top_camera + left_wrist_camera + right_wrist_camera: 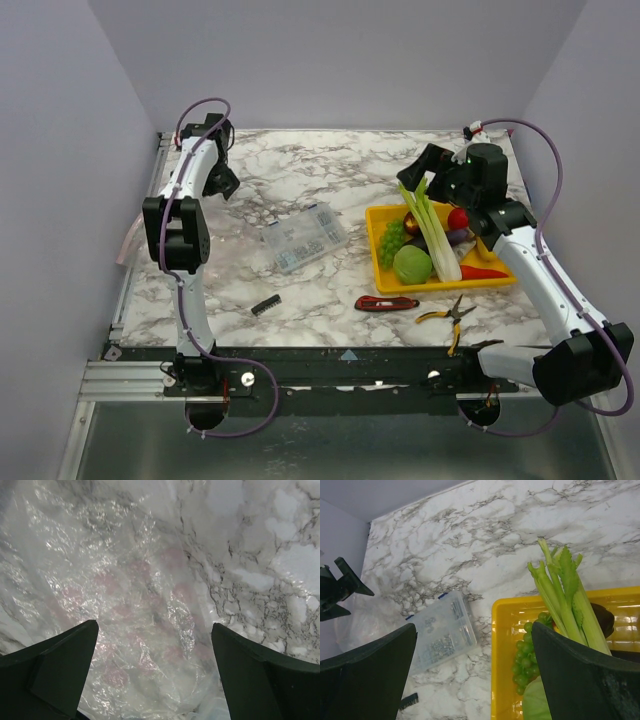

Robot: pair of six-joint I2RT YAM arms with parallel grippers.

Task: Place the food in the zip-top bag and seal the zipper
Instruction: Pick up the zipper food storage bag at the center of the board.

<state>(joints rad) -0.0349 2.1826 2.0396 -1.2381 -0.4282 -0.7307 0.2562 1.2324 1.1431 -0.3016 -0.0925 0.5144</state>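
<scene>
Marble table (300, 165). Clear compartment box (304, 236) at frame centre, lying askew. Yellow tray (445, 284) right of centre. Red-handled knife (386, 303) just below tray; yellow-handled pliers (448, 318) beside knife, lower right. Small black strip (265, 305) below box.

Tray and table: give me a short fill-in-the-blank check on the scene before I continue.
The celery lies in the ___ tray.
The knife beside the pliers has a ___ handle.
The left fingers stand ___ over the zip-top bag.
In the top view, the parts box sits ___ of the tray.
Missing words: yellow; red; open; left.
</scene>
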